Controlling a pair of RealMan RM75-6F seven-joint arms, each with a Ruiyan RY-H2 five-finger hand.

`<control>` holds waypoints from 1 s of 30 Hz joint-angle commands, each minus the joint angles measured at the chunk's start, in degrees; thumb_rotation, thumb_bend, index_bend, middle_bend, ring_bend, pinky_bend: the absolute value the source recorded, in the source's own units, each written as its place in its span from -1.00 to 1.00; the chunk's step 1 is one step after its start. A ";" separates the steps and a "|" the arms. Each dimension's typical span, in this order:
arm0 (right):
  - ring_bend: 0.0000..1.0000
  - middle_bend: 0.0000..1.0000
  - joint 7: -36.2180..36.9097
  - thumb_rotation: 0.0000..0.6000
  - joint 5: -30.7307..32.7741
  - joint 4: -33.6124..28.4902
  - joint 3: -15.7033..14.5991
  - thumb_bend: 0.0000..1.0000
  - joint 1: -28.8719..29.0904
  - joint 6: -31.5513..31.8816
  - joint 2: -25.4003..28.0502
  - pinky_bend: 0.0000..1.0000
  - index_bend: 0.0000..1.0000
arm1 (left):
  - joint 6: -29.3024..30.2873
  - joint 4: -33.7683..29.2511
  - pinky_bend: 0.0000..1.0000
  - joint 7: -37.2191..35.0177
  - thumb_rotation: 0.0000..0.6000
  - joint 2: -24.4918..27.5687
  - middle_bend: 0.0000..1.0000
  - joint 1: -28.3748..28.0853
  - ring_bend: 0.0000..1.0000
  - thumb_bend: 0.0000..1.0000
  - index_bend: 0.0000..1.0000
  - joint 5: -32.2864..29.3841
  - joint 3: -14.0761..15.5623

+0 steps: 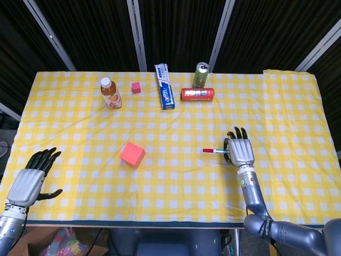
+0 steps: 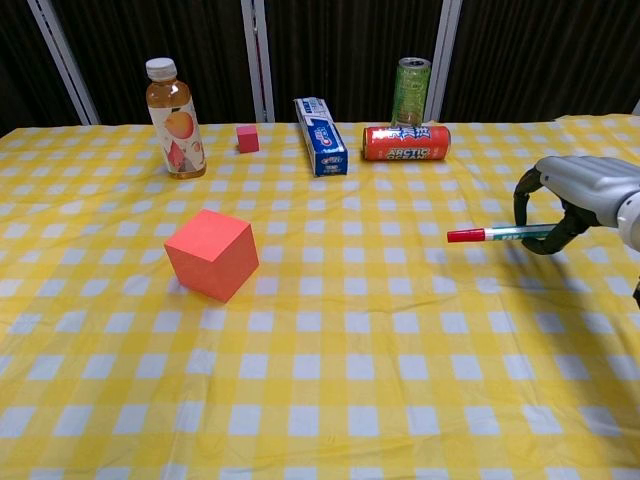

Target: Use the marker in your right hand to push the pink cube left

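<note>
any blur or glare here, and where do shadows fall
Head view: sharp, evenly lit, no glare on the tablecloth. Chest view: also sharp; the pink cube casts a soft shadow to its lower left, and the right hand with the marker shows no motion blur.

Bottle (image 1: 110, 93), toothpaste box (image 1: 164, 86), two cans (image 1: 197, 94) on tablecloth (image 1: 277, 106)

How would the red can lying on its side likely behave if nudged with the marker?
The red can lies on its side, so it would probably roll rather than slide. Rolling away, it may bump the upright green can close behind it. The wrinkled tablecloth might slow it.
</note>
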 commanded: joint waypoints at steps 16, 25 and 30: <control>-1.00 -0.72 -1.13 1.00 -4.86 -7.72 -0.76 -0.15 -3.05 5.44 5.32 -1.00 -0.54 | 0.84 0.35 -0.99 -0.48 1.00 0.03 -1.00 0.49 -1.00 -1.00 -1.00 -0.17 -0.30; -1.00 -0.99 10.97 1.00 -19.59 -22.65 -8.66 -0.16 -14.91 15.32 22.62 -1.00 -0.93 | 3.80 1.70 -0.99 -1.21 1.00 -0.68 -1.00 1.28 -1.00 -1.00 -1.00 1.12 -0.90; -1.00 -1.00 20.08 1.00 -29.86 -20.24 -16.22 -0.25 -24.26 22.71 29.02 -1.00 -1.00 | 5.69 2.79 -0.99 0.33 1.00 -1.79 -1.00 1.82 -1.00 -1.00 -1.00 1.73 -1.37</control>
